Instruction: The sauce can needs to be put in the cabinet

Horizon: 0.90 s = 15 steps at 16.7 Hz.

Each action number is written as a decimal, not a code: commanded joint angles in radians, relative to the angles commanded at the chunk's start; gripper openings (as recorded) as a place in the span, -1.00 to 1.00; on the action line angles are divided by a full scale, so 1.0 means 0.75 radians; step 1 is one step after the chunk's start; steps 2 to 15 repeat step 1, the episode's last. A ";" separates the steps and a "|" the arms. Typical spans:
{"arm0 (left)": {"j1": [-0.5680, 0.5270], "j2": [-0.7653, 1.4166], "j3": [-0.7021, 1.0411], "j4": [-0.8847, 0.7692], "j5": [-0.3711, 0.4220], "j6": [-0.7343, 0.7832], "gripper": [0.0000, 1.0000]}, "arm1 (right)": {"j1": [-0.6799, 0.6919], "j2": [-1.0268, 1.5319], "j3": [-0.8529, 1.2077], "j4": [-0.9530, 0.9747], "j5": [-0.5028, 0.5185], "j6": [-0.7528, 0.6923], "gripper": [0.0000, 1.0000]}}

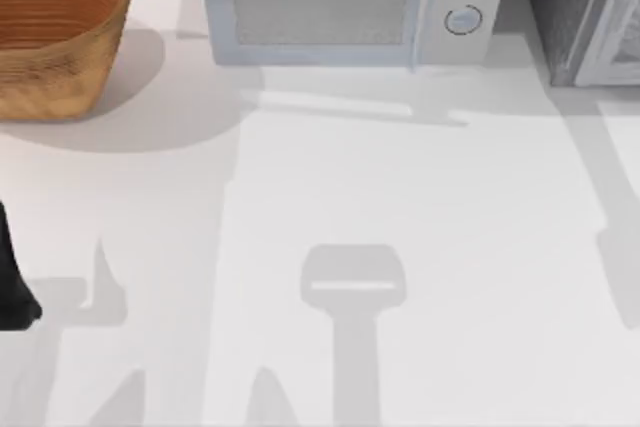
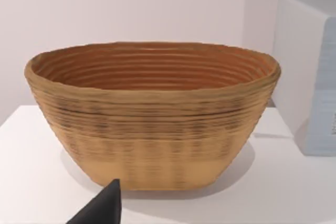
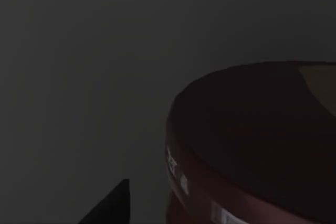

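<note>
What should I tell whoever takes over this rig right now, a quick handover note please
Left arm: parked at the table's left edge, its wrist camera facing the basket; finger state not visible.
Right arm: its wrist view is dark, with the sauce can close before the camera against a dark grey surface; grip cannot be confirmed.
Cabinet: at the table's far right corner, beside the microwave.
Done: the can appears to have been brought into a dark enclosed space, likely the cabinet, but that is unconfirmed.
Left: confirm the can sits inside, release, withdraw the right arm.
</note>
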 joint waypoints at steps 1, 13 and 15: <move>0.000 0.000 0.000 0.000 0.000 0.000 1.00 | 0.000 0.000 0.000 0.000 0.000 0.000 1.00; 0.000 0.000 0.000 0.000 0.000 0.000 1.00 | 0.000 0.000 0.000 0.000 0.000 0.000 1.00; 0.000 0.000 0.000 0.000 0.000 0.000 1.00 | 0.000 0.000 0.000 0.000 0.000 0.000 1.00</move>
